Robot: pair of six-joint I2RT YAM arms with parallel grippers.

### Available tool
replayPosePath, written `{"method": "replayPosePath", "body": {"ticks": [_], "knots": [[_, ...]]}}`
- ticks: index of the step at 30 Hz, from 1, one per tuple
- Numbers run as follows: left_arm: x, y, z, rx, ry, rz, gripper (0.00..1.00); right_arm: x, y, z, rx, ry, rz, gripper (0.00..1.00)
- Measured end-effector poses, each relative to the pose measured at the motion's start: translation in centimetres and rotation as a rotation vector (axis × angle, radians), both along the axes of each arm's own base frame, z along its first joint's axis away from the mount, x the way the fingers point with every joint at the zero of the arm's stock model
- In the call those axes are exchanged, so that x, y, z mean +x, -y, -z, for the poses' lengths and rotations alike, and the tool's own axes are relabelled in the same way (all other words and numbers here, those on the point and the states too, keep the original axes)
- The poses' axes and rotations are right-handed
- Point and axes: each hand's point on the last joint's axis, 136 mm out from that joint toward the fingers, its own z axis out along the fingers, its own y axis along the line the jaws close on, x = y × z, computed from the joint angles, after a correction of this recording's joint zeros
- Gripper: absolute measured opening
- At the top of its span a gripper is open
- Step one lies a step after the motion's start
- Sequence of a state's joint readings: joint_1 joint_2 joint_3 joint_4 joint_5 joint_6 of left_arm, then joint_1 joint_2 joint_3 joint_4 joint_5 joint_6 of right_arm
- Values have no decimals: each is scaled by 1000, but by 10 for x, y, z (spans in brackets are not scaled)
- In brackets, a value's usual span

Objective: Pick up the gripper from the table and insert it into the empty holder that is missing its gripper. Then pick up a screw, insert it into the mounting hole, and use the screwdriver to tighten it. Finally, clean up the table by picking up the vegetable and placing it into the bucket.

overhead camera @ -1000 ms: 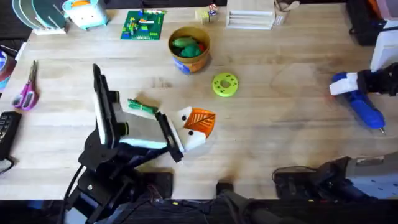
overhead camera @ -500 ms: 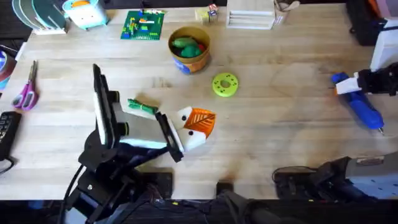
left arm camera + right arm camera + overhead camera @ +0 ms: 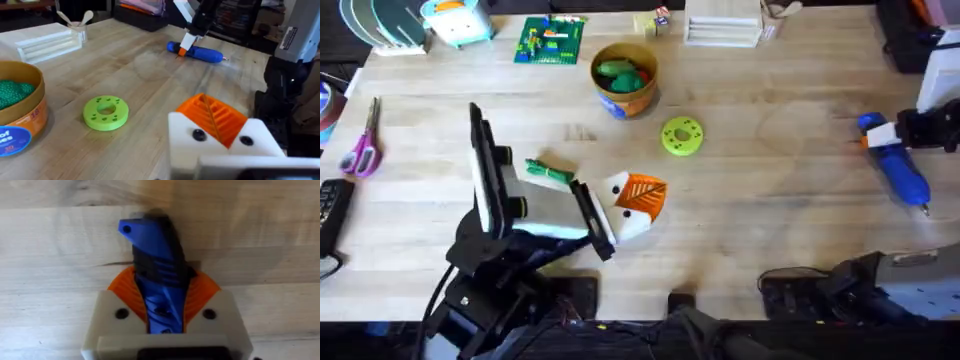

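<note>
**Right Pincer Swivels the Screwdriver in Place**

Shifting since a second ago, the blue screwdriver (image 3: pixel 897 160) has swivelled slightly in place, turned by the right gripper (image 3: pixel 880 135), whose white-and-orange fingers are pinching its rear end. In the right wrist view the screwdriver's ribbed dark grip runs straight out from between the orange pads (image 3: pixel 125 290), the blunt blue end pointing away from the pincer.

The tool looks rigid and fairly heavy for its size, with smooth plastic that could twist in a hold this close to one end; a grasp nearer the ribbed middle would likely balance it better and keep the thin tip steady.

The left gripper (image 3: pixel 635 205) rests on the table well apart from the right one, orange pad facing up; whether its fingers are spread or pressed together cannot be told. Just behind it lies the green stalk vegetable (image 3: pixel 548 171). Beyond it stand the yellow-green disc (image 3: pixel 681 137) and the tan bucket (image 3: pixel 625 77).
</note>
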State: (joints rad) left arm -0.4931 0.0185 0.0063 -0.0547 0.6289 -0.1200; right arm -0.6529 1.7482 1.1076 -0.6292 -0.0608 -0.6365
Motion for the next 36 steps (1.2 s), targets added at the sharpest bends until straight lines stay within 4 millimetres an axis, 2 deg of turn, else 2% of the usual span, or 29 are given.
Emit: {"method": "replayPosePath", "body": {"ticks": [3, 6, 12, 16, 19, 24, 27, 32, 36], "knots": [[0, 0, 0, 0, 0, 0, 18, 1, 1, 0, -5, 4, -1, 187], [0, 0, 0, 0, 0, 0, 18, 2, 2, -1, -9, 5, -2, 32], [0, 0, 0, 0, 0, 0, 18, 5, 4, -5, -12, 15, -3, 22], [0, 0, 0, 0, 0, 0, 18, 10, 7, -22, -43, 59, 5, 22], [0, 0, 0, 0, 0, 0, 18, 13, 9, -49, -80, 123, 35, 22], [0, 0, 0, 0, 0, 0, 18, 13, 9, -110, -155, 274, 108, 22], [0, 0, 0, 0, 0, 0, 18, 9, 3, -150, -182, 386, 147, 22], [0, 0, 0, 0, 0, 0, 18, 2, -29, -220, -159, 622, 164, 22], [0, 0, 0, 0, 0, 0, 18, -8, -67, -261, -135, 755, 121, 22]]}}
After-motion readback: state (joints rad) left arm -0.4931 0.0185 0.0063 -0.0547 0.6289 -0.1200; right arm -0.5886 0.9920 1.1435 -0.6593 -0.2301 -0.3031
